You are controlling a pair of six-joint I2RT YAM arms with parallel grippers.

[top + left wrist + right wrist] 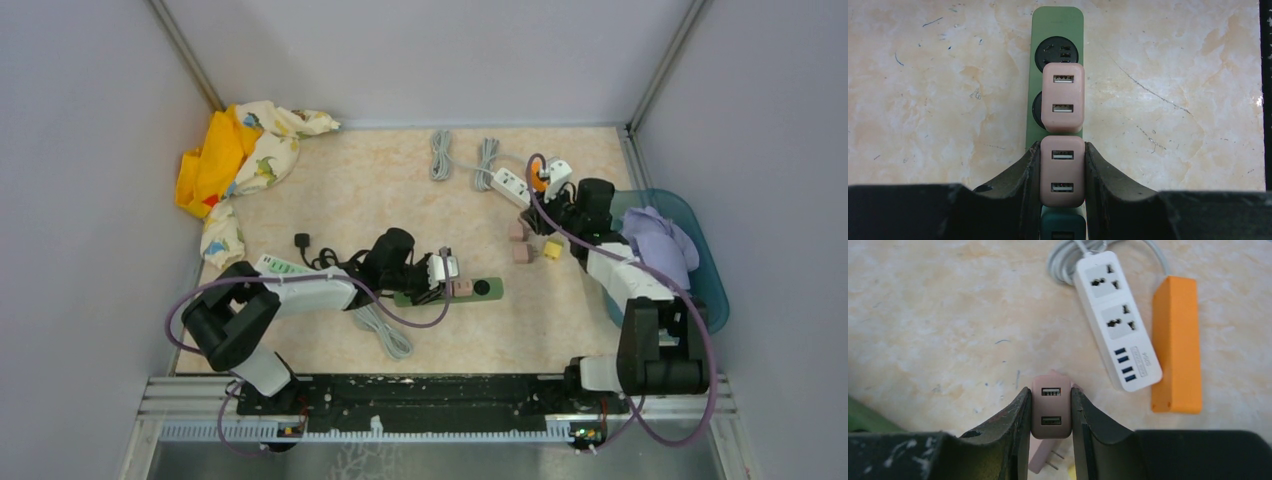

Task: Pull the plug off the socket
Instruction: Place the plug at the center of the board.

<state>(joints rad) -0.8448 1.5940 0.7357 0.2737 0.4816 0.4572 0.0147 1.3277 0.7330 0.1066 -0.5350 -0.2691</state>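
A green socket strip [1056, 25] lies lengthwise on the marble table, also seen in the overhead view as the green strip [485, 290]. My left gripper [1062, 147] is shut on a pink two-port plug [1062, 170] over the strip. Whether its prongs still sit in the socket is hidden. A second pink plug [1062, 97] sits just beyond it, with an empty round socket [1055, 50] past that and a dark green plug [1063, 227] behind. My right gripper [1050, 391] is shut on another pink plug [1050, 412], held above the table.
Under the right gripper lies a loose pink plug [1045, 460], prongs showing. A white power strip [1118, 320] and an orange block [1175, 345] lie ahead. A teal bin [712, 290] holds purple cloth at right. A yellow cloth [240, 155] lies back left.
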